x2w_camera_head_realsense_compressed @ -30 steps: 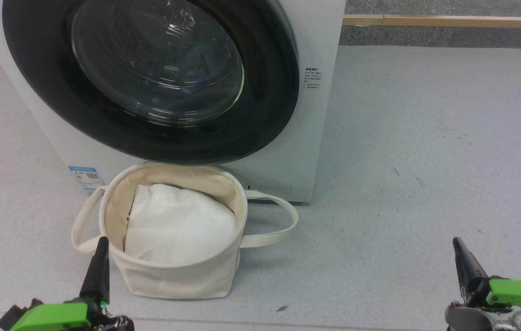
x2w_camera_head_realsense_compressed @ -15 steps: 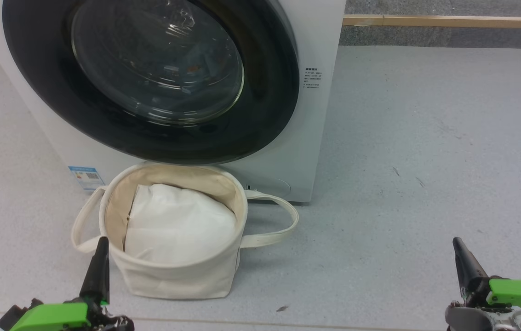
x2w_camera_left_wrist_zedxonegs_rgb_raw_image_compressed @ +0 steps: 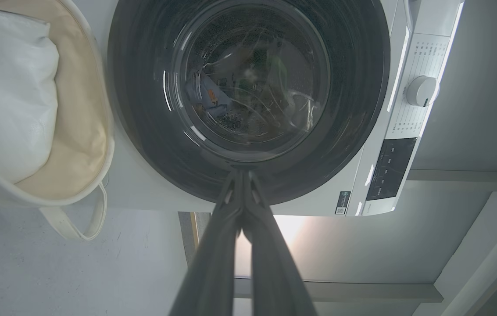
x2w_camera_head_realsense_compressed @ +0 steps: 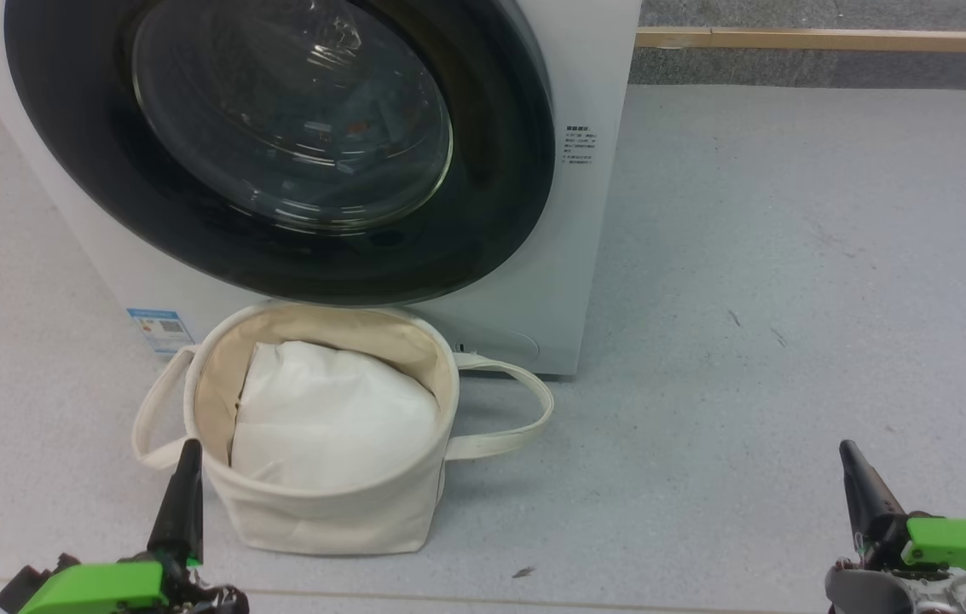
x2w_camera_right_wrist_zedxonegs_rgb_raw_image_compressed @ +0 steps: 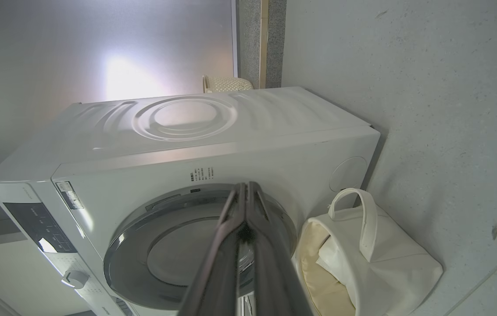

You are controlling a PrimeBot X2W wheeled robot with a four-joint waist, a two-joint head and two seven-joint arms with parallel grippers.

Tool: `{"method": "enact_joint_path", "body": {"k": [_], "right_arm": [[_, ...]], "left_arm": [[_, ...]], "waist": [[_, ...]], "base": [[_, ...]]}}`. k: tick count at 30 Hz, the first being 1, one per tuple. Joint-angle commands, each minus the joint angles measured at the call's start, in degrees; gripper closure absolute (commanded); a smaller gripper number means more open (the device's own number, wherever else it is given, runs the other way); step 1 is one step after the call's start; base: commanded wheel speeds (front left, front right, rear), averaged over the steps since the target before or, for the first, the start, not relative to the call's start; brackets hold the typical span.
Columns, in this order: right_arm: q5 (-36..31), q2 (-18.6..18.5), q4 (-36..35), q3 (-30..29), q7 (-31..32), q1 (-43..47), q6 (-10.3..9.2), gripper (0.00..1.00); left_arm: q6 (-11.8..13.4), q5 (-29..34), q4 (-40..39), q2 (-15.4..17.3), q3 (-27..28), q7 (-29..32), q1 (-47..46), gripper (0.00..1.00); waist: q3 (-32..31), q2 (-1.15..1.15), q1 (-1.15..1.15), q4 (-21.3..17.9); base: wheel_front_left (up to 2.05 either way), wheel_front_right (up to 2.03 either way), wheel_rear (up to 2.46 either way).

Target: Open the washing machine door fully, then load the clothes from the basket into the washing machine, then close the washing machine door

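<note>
Left gripper (x2w_camera_head_realsense_compressed: pixel 187 449) and right gripper (x2w_camera_head_realsense_compressed: pixel 848 452) are both pinched closed, nothing held. Basket (x2w_camera_head_realsense_compressed: pixel 321 520) is found just right of the left gripper; contact cannot be told. White bundle (x2w_camera_head_realsense_compressed: pixel 329 418) is seen inside it. Washing machine door (x2w_camera_head_realsense_compressed: pixel 491 170) is shut, ahead of the left gripper. Washing machine (x2w_camera_head_realsense_compressed: pixel 585 256) is placed well left of the right gripper, which is held over floor (x2w_camera_head_realsense_compressed: pixel 789 298).

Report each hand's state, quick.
Left hand: closed, holding nothing.
Right hand: closed, holding nothing.
</note>
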Motion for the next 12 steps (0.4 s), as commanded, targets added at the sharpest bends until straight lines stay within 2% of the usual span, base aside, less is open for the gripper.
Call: {"method": "enact_joint_path", "body": {"k": [1, 12], "right_arm": [[0.3, -0.3, -2.1, 1.2, 0.4, -2.9, 0.0, 1.0], [0.3, -0.3, -2.1, 1.2, 0.4, -2.9, 0.0, 1.0]], "left_arm": [[-0.4, -0.1, -2.2, 0.4, 2.0, 0.5, -1.5, 1.0], [-0.4, -0.1, -2.2, 0.4, 2.0, 0.5, -1.5, 1.0]], "waist": [[0.0, 0.0, 0.0, 0.0], [0.0, 0.0, 0.0, 0.0]], "base": [[0.0, 0.0, 0.0], [0.0, 0.0, 0.0]]}}
